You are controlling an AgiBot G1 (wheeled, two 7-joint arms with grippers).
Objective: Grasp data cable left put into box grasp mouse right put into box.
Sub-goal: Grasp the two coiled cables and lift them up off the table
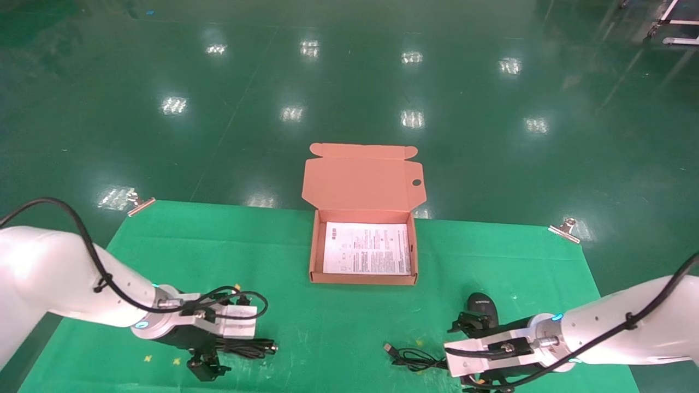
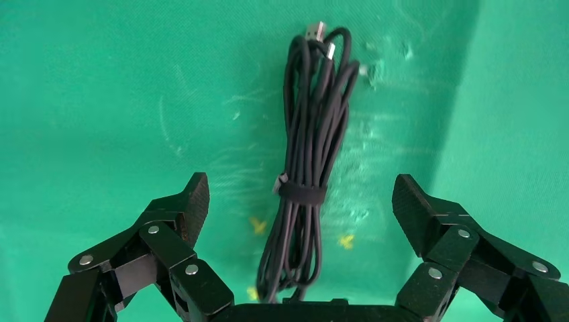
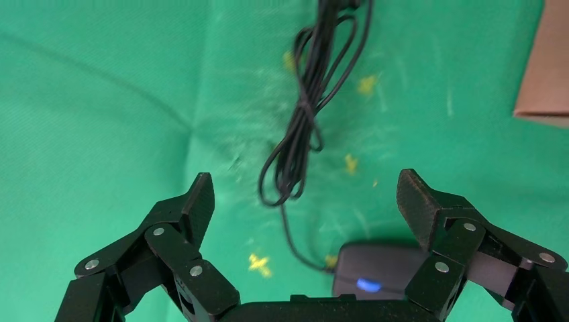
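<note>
Left gripper (image 2: 300, 194) low over the green cloth (image 1: 338, 322) at the table's near-left, jaws spread wide, holding nothing. The data cable (image 2: 305, 181) lies flat on the cloth between the two fingers (image 2: 188, 208), touching neither; it is a tight long bundle with a black band round its middle and metal plug ends at the far tip. In the head view the data cable (image 1: 248, 347) sticks out just beside the left gripper (image 1: 207, 368), toward the table's middle.

Right gripper (image 3: 305, 194) low over the near-right of the cloth, jaws also wide apart, empty. The mouse (image 3: 376, 272) sits on the cloth close under the gripper base, nearer one finger, blue scroll-wheel light on, no contact visible. Its thin cord (image 3: 305, 121) runs away from it in a loose looped bunch across the cloth. In the head view the mouse (image 1: 483, 308) lies just beyond the right gripper (image 1: 480, 357), and the cord (image 1: 415, 357) with USB plug trails toward the table's middle.

The box (image 1: 363, 275) sits open at the centre-far part of the cloth, well apart from both grippers, lid (image 1: 363, 177) standing back with tabs and a round hole, white printed leaflet (image 1: 367, 248) lying flat inside. Nothing else in it. Metal clips (image 1: 565, 228) pin the cloth at the far corners. Yellow marks (image 2: 345, 240) dot the cloth near the cable.
</note>
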